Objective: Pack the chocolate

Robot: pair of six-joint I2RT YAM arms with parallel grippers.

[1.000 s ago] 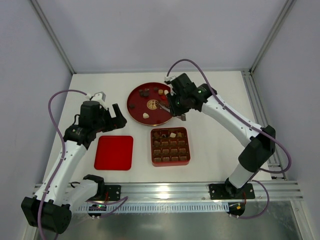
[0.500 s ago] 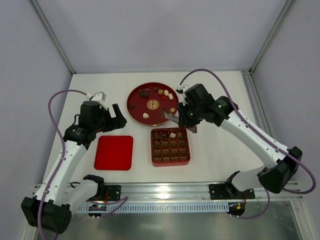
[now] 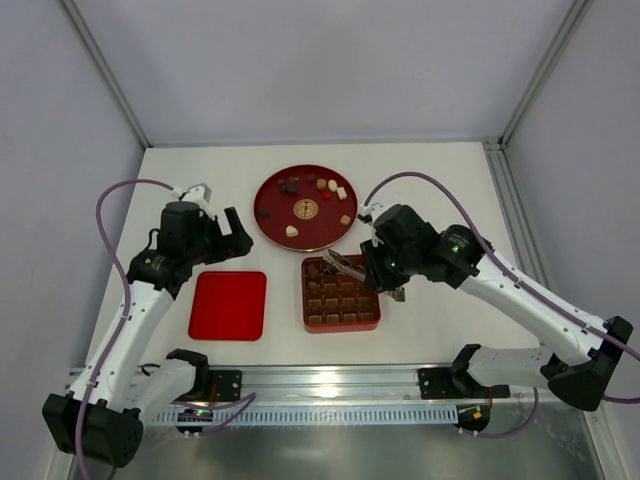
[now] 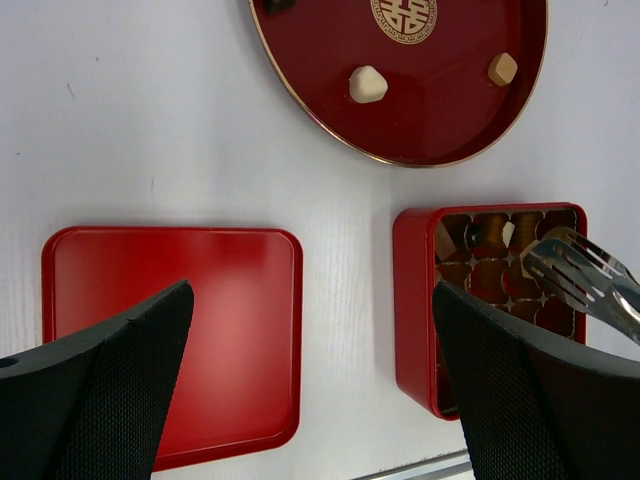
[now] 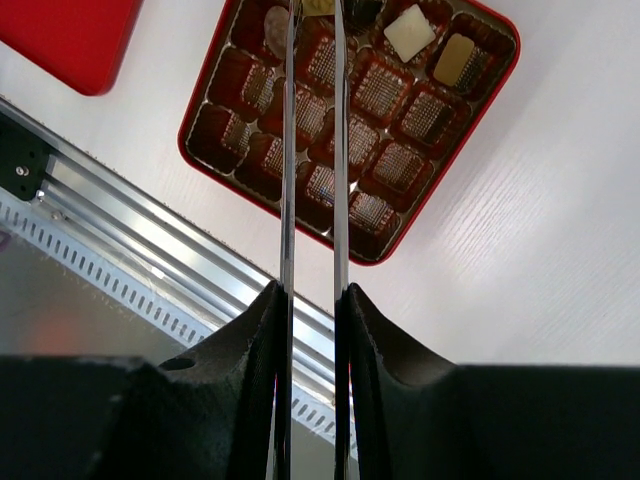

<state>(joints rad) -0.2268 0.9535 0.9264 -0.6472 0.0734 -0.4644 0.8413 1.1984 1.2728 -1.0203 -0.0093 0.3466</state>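
Several chocolate pieces (image 3: 290, 185) lie on the round red plate (image 3: 262, 200). The left wrist view shows a cream piece (image 4: 367, 84) and a light brown one (image 4: 503, 69). The square red box (image 3: 341, 327) holds a cream piece (image 5: 408, 32), a light brown piece (image 5: 455, 58) and a brown piece (image 5: 276, 20) in its far row. My right gripper (image 3: 378, 270) (image 5: 312, 295) is shut on metal tongs (image 5: 290, 150). The tong tips are over the box's far row, with a light brown piece (image 5: 319, 6) between them at the frame edge. My left gripper (image 3: 232, 232) (image 4: 312, 300) is open and empty above the table.
The flat red lid (image 3: 228, 305) lies left of the box, also in the left wrist view (image 4: 170, 340). An aluminium rail (image 5: 150, 260) runs along the table's near edge. White walls and frame posts enclose the table.
My right arm has swung from the plate toward me, bringing the tongs over the box's far row. The left arm has not moved.
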